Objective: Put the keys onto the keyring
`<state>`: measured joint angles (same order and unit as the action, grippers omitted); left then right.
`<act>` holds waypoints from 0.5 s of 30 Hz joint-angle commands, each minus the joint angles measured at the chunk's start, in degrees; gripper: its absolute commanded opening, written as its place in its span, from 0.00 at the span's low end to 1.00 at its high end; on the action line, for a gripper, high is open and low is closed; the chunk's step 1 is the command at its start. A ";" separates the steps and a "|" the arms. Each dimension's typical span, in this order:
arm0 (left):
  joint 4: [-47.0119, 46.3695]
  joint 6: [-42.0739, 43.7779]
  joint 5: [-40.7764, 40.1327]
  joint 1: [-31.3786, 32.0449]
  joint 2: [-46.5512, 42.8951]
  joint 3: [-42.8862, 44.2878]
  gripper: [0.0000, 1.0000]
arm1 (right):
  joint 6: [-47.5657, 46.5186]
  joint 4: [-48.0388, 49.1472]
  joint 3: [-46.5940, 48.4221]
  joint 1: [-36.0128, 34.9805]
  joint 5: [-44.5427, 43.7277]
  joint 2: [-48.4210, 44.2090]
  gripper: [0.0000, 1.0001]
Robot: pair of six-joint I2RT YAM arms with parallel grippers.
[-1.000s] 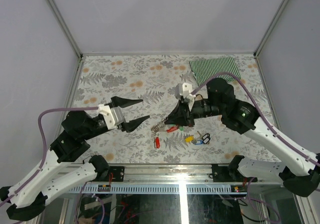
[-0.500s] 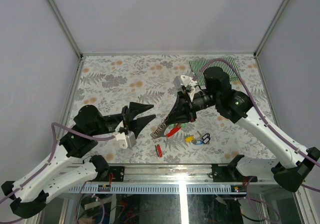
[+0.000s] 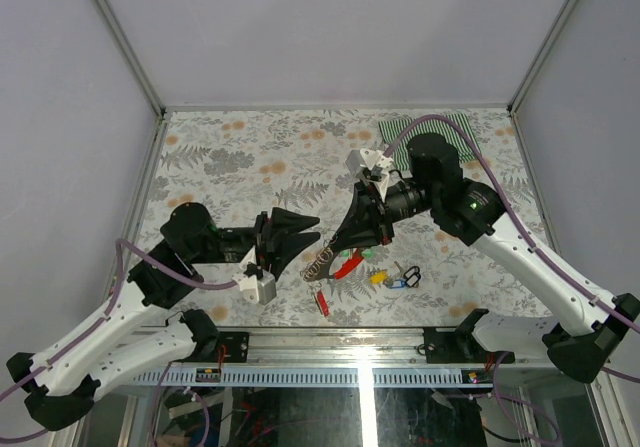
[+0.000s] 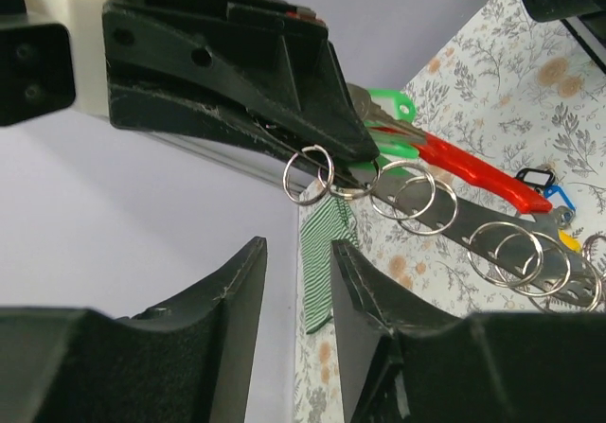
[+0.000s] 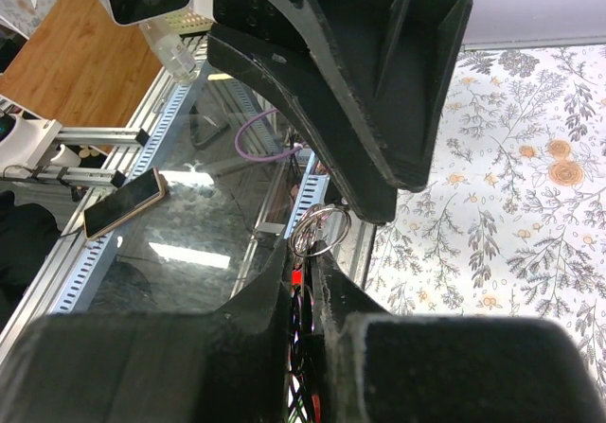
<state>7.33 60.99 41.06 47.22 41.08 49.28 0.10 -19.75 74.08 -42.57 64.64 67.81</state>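
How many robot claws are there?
2. The left gripper is open, its tips pointing at the keyring. The right gripper, just across from it, is shut on that keyring's chain. None seem hidden.

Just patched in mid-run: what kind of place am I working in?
Probably a lab test cell, not a home: plain white walls in aluminium framing, a floral-covered table, and robot arms bolted to its near edge.
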 commanded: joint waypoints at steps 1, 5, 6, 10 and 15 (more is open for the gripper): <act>-3.11 1.59 4.10 0.25 0.08 2.86 0.33 | 1.55 4.21 2.44 0.25 1.89 0.55 0.00; -3.95 1.21 5.49 0.28 0.60 3.70 0.32 | 1.97 4.53 2.25 0.23 1.89 0.82 0.00; -4.19 1.08 5.97 0.24 0.70 3.83 0.32 | 2.14 4.55 2.19 0.23 1.89 0.91 0.00; -4.26 1.40 8.14 0.24 1.54 4.25 0.32 | 2.82 5.33 2.07 0.29 2.19 1.01 0.00; -4.26 1.37 9.03 0.26 1.99 4.17 0.32 | 3.22 5.34 1.95 0.29 2.50 0.84 0.00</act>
<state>6.63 61.60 47.16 47.22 42.68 51.75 2.09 -18.52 74.08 -42.54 65.58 68.64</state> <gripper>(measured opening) 0.317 0.085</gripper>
